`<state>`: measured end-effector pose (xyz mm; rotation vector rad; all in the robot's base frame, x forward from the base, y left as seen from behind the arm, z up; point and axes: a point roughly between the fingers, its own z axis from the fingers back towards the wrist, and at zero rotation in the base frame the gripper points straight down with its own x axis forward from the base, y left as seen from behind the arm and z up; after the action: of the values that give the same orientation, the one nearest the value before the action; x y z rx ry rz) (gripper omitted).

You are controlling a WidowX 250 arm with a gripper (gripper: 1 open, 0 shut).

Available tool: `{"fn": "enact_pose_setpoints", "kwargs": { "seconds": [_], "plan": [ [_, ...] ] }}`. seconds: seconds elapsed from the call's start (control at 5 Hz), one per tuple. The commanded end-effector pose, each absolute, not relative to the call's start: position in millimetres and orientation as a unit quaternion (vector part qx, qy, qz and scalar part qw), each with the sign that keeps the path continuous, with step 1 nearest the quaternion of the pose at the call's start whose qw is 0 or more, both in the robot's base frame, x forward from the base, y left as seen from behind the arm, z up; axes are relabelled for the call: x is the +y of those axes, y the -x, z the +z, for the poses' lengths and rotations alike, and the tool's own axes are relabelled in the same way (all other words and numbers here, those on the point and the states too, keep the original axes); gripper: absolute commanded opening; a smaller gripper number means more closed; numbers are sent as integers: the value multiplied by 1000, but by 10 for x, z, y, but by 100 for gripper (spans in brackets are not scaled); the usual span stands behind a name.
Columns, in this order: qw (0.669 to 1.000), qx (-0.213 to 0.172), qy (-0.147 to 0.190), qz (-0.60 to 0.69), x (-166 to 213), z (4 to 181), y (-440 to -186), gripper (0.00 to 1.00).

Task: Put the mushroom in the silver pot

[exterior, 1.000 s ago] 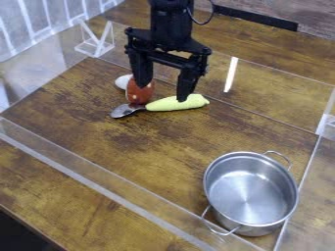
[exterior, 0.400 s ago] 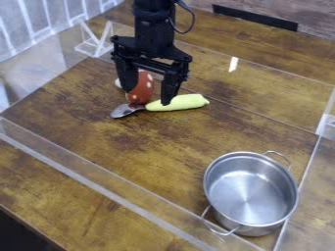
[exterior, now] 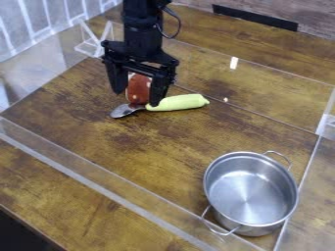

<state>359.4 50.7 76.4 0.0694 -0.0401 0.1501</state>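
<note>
On dark wood-plank table point(exterior: 78, 137), clear acrylic walls around; claw point(exterior: 140, 91) spread wide, empty, straddling mushroom point(exterior: 140, 90).

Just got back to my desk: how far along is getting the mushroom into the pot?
Done: nothing yet; the silver pot sits empty at the near right. In hand: the open gripper is straddling the mushroom, next to the yellow-green vegetable, no grip visible. Left: close, lift, carry across, drop it in.

No legible text or markings.
</note>
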Motion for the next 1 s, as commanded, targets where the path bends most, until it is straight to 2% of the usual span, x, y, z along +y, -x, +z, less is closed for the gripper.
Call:
{"fn": "enact_pose_setpoints", "kwargs": {
  "seconds": [0.0, 0.8],
  "plan": [
    [993, -57, -37, 92, 712, 918, -3710, 100],
    [992, -77, -21, 101, 886, 893, -3903, 100]
  ]
}}
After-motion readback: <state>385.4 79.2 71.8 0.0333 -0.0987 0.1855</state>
